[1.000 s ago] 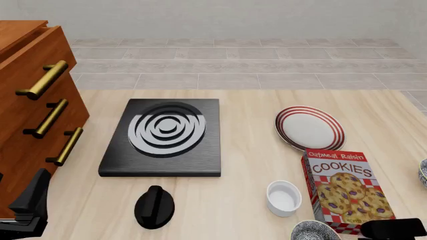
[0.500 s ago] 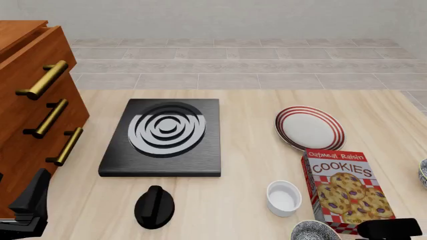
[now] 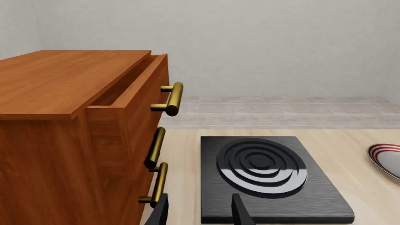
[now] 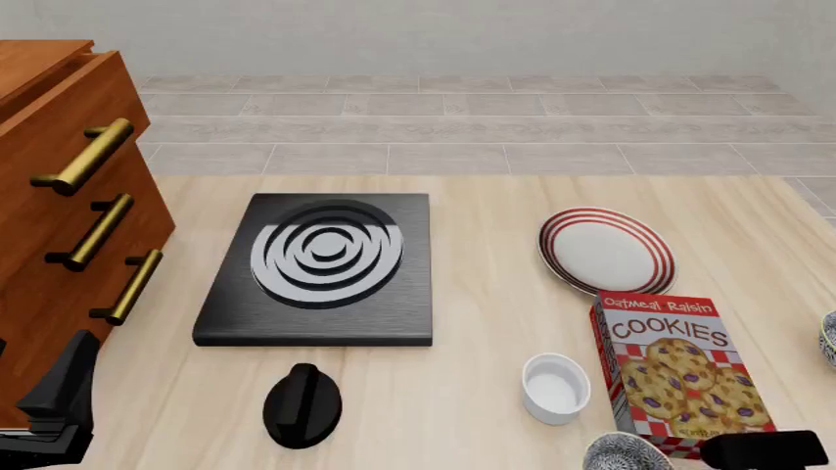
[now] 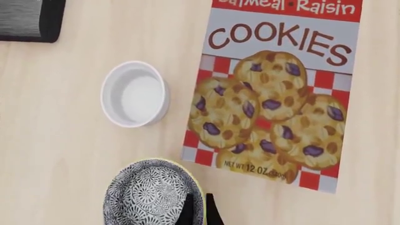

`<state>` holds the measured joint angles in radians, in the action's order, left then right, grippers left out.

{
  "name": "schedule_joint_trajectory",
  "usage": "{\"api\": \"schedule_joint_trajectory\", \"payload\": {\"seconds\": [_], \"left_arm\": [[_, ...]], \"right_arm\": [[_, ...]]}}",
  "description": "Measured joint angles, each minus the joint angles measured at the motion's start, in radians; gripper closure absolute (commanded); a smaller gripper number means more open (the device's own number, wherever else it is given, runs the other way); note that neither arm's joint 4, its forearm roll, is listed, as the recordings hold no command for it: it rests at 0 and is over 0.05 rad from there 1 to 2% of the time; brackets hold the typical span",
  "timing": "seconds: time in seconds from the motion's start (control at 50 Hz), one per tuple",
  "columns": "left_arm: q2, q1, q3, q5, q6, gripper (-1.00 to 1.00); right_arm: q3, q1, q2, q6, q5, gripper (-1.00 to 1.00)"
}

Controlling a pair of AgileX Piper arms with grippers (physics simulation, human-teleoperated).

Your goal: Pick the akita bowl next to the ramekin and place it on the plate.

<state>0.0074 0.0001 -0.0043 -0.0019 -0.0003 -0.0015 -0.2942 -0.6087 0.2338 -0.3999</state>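
A drawer cabinet [image 4: 59, 206] stands at the table's left edge. Right of it lies a stove burner [image 4: 324, 266], with a knob [image 4: 301, 405] in front. Far right sits the plate [image 4: 606, 251]; a cookie box [image 4: 679, 372] lies before it. Left of the box stands the ramekin [image 4: 555, 388], the bowl [image 4: 625, 454] just before it.

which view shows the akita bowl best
The right wrist view: much of the akita bowl shows, patterned inside. The front view catches only its top edge at the frame bottom. The left wrist view misses it.
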Motion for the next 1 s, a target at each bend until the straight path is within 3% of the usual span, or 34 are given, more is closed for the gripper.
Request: {"api": "schedule_joint_trajectory", "payload": {"seconds": [0.5,1.0], "left_arm": [[0.0,0.0,0.0,0.0,0.0,-1.0],[0.0,0.0,0.0,0.0,0.0,-1.0]], "right_arm": [[-0.011,-0.018,-0.017,-0.002,0.028,1.0],[-0.078,-0.04,0.073,0.005,-0.091,1.0]]}}
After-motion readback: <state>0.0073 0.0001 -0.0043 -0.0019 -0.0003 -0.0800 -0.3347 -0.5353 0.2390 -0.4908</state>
